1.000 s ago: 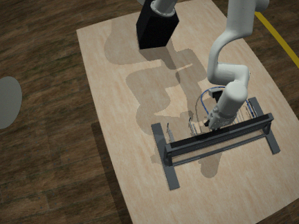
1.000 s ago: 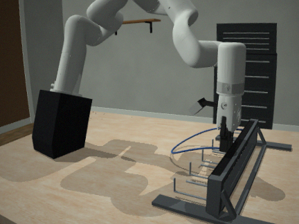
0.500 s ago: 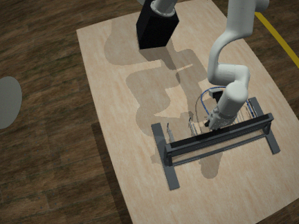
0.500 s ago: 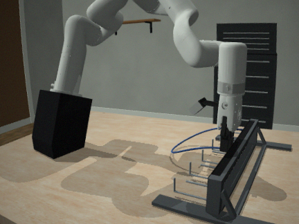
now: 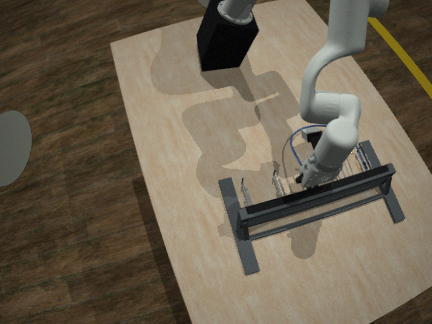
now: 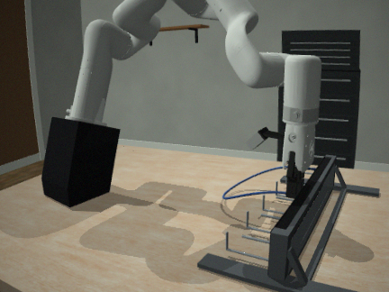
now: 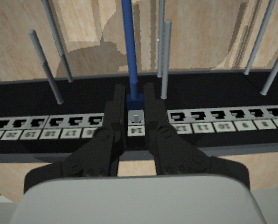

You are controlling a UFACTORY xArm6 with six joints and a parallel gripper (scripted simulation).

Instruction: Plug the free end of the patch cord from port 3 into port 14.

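While clamped on the plug (image 7: 134, 117), gripper (image 7: 134, 111) sits at port 14 plate (image 7: 135, 130); blue cord (image 7: 129, 45) runs fwd over rack (image 6: 303, 202).

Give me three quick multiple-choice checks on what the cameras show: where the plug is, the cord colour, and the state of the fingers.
1. Which number plate sits just below the plug?
A. 3
B. 14
C. 20

2. What colour is the patch cord?
A. Blue
B. Yellow
C. Red

3. How does the gripper stand?
A. Wide open, away from the patch panel
B. Shut on nothing
C. Shut on the plug

Answers: 1 B, the wrist view shows plate 14 right under the plug. 2 A, the cord running off from the plug is blue. 3 C, the two fingers flank the plug at the patch panel.
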